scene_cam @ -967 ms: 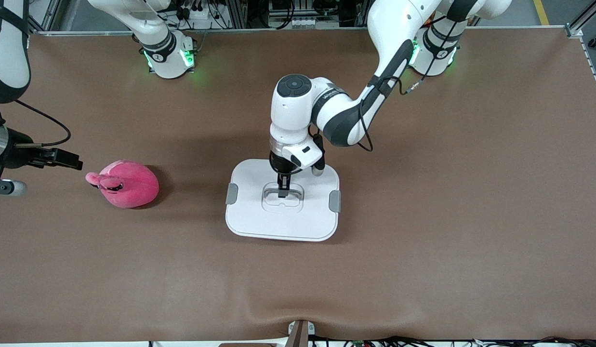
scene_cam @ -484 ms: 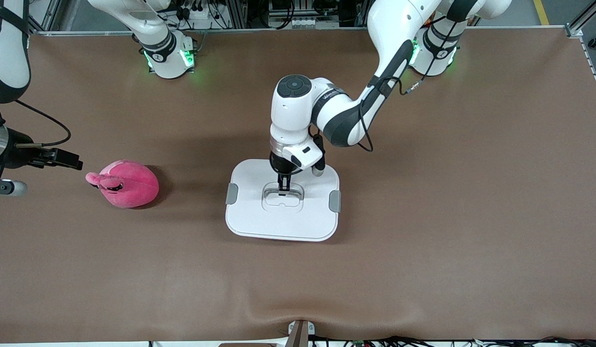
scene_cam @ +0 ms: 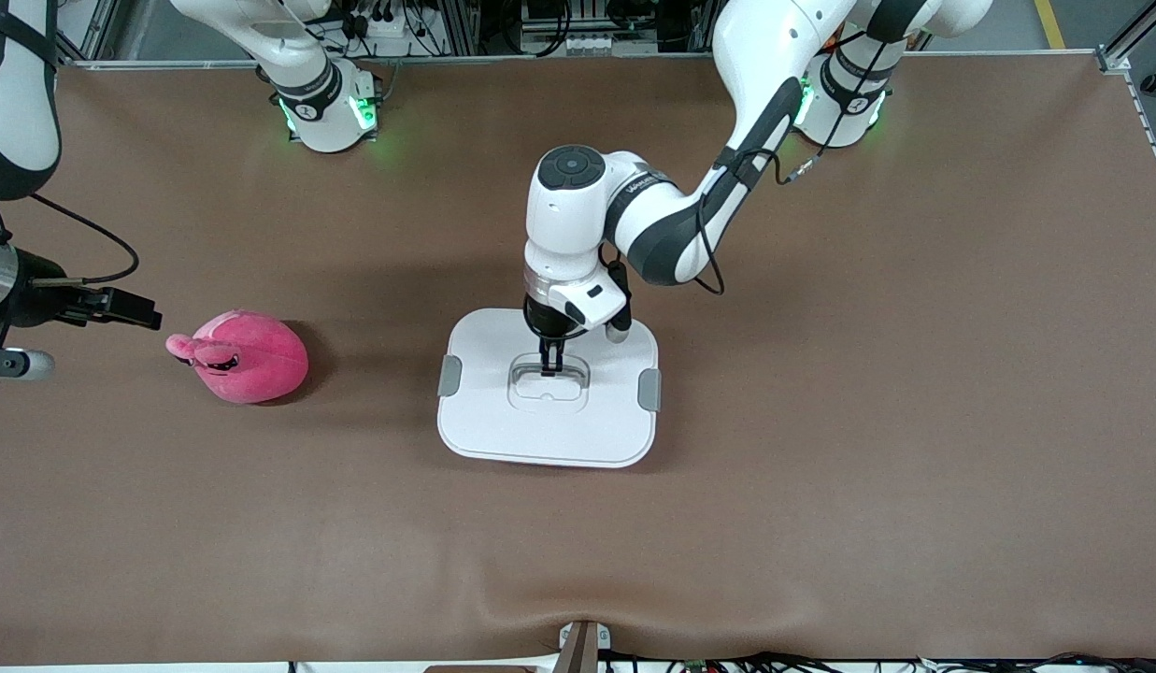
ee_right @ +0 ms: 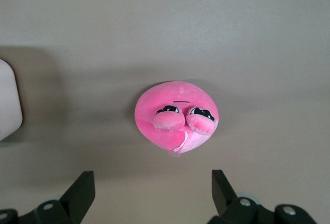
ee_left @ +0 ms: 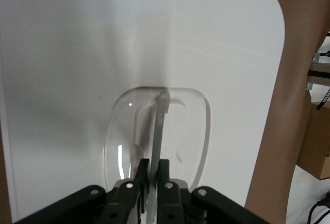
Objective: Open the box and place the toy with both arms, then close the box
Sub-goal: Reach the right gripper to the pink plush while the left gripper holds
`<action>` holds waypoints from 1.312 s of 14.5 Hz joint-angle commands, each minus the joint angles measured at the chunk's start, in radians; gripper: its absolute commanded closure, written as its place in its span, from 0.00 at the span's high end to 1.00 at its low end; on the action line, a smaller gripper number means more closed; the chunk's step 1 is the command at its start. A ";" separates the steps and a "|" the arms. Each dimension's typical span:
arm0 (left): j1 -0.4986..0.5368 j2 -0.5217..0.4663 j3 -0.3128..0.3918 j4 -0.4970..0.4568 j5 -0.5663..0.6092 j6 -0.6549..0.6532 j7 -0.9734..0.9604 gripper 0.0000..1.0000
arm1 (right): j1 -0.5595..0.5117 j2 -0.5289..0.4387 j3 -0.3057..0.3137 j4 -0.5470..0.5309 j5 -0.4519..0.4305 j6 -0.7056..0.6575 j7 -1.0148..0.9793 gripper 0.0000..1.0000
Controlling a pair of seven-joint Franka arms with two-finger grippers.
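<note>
Pinching the thin grey handle bar [ee_left: 159,126] in the lid's recess, the left arm's black two-finger gripper [scene_cam: 547,366] stands upright over the middle of the rounded-rectangular box with its flat white lid [scene_cam: 503,425]. Its fingers [ee_left: 138,175] sit tight on either side of the bar, which the left wrist view shows swung up out of the clear hollow. Over the last second the gripper has been closing above the lid, while the lid itself has not shifted on the brown table [scene_cam: 820,467]; both grey side clips [scene_cam: 649,390] look as they did. That suggests the handle is now secured and the lift of the lid has not yet begun, so the box is not yet open.

Toward the right arm's end of the table from the box, well apart from it, lies the bright pink rounded plush toy [scene_cam: 248,356]. The right arm's gripper [ee_right: 152,195] waits above the toy with its fingers spread wide, holding nothing.
</note>
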 commanded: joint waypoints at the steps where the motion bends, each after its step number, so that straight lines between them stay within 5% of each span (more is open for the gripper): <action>1: -0.015 0.016 0.016 0.025 0.025 0.008 -0.017 0.08 | -0.008 0.015 0.005 0.027 -0.008 -0.010 0.001 1.00; 19: -0.015 -0.013 0.013 0.016 0.045 0.012 0.031 0.00 | 0.002 0.050 0.007 0.031 -0.009 -0.001 0.001 1.00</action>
